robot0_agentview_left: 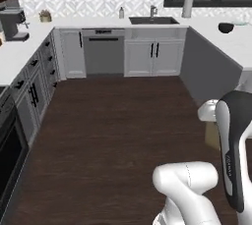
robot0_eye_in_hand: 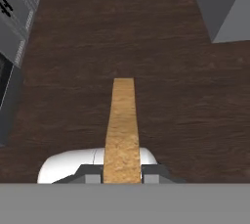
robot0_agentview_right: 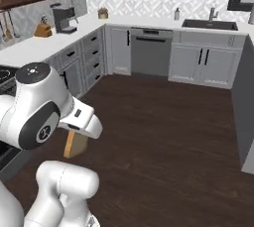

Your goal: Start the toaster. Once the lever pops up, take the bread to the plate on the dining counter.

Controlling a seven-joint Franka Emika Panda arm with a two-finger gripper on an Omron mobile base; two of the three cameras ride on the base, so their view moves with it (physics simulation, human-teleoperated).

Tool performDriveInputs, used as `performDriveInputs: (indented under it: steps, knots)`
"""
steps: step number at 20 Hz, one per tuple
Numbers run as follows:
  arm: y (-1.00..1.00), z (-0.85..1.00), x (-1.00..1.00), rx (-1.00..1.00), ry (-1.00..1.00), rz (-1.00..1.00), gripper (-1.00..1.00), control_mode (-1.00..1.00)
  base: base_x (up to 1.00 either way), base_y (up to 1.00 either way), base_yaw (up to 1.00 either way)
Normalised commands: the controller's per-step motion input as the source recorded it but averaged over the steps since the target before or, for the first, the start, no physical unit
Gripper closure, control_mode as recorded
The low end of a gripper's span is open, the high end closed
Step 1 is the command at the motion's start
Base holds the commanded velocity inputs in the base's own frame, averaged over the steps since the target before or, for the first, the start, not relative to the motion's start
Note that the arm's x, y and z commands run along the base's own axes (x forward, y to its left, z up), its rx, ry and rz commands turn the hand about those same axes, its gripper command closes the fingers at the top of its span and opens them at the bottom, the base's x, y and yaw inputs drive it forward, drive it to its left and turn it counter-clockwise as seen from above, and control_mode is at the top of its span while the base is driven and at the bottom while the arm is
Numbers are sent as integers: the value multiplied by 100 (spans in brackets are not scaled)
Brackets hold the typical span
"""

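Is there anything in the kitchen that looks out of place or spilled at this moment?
Nothing looks spilled or damaged. The only unusual thing is the bread, held between the fingers above the dark wood floor, away from any counter.

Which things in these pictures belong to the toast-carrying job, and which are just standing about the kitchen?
Part of the job:
- bread, clamped in the gripper
- dining counter, far right

Just standing about:
- dark bowl on that counter
- coffee machine
- sink
- dishwasher
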Motion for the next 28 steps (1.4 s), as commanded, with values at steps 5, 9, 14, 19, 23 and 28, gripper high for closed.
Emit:
performDriveInputs:
  steps: [5, 9, 14, 19, 23, 28]
  knots:
    - [0, 0, 0, 0, 0, 0, 100, 100, 100, -82, -25]
    - [0, 0, 0, 0, 0, 0, 100, 100, 100, -80, -21]
    - [0, 0, 0, 0, 0, 0, 100, 100, 100, -99, -14]
    - [0, 0, 0, 0, 0, 0, 100, 100, 98, -100, -12]
    - [0, 0, 0, 0, 0, 0, 100, 100, 45, -100, -3]
    - [0, 0, 0, 0, 0, 0, 100, 100, -7, -100, 0]
